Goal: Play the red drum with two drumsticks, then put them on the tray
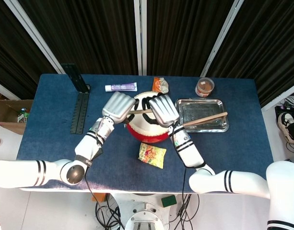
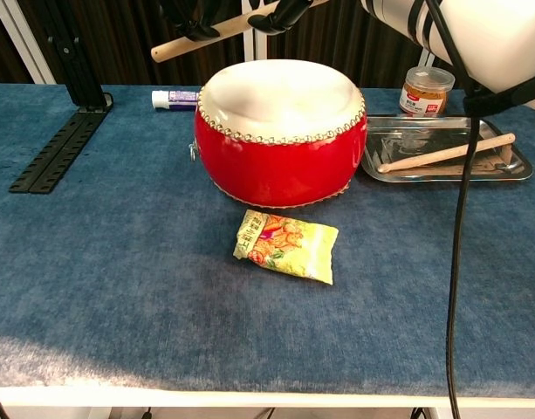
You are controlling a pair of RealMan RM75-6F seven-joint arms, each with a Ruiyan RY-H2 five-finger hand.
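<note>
The robot has two long white arms with smooth, round shells. Each arm has thin black rings painted around it, like stripes on a sock. The left arm (image 1: 51, 171) has a big shiny grey round joint with a dark middle. A thin black cable hangs down from that joint. The forearms turn grey and black near the wrists, with small marks on them. The left hand (image 1: 119, 107) has a flat silver-grey back with long grooves. The right hand (image 1: 163, 109) looks the same, silver on the back. The fingers (image 2: 280, 12) are black. At 3 o'clock in the chest view a black cable (image 2: 463, 209) hangs down from the white right arm (image 2: 476, 30).
</note>
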